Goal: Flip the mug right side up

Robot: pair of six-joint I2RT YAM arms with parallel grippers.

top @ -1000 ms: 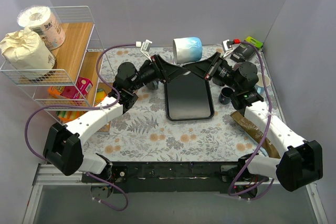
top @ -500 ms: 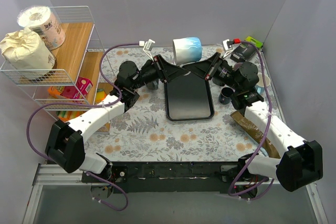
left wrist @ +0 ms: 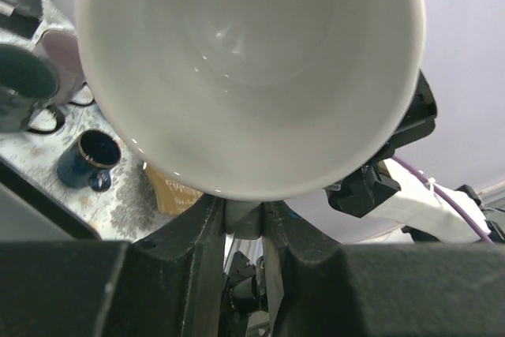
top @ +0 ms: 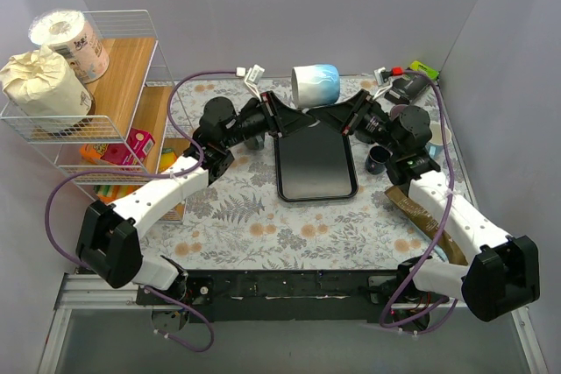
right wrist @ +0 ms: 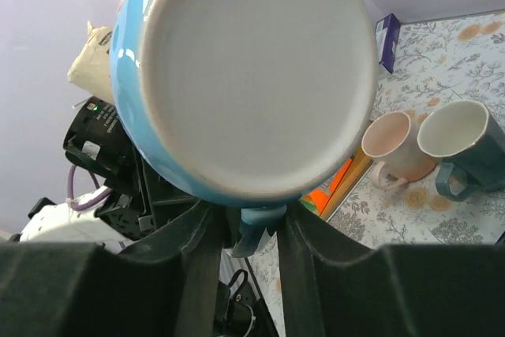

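Observation:
The mug (top: 316, 85), blue at the base fading to white at the rim, is held in the air above the black tray (top: 316, 164), lying on its side. Its open mouth faces my left gripper (top: 298, 118) and its flat base faces my right gripper (top: 323, 116). In the left wrist view I look into the white inside of the mug (left wrist: 252, 69), and my left gripper (left wrist: 246, 222) is shut on its handle. In the right wrist view I see the mug's base (right wrist: 252, 76), and my right gripper (right wrist: 256, 222) is opening around the blue handle stub.
A small dark blue cup (top: 379, 159), a pinkish mug (top: 412, 120) and a teal mug (top: 438, 136) stand at the right. A brown packet (top: 421, 216) lies at the front right. A wire rack (top: 96, 102) with paper rolls stands at the left.
The mug has turned slightly, its mouth showing more toward the left. My left wrist has shifted a little to the right. My left gripper has closed under the mug, and my right gripper is opening.

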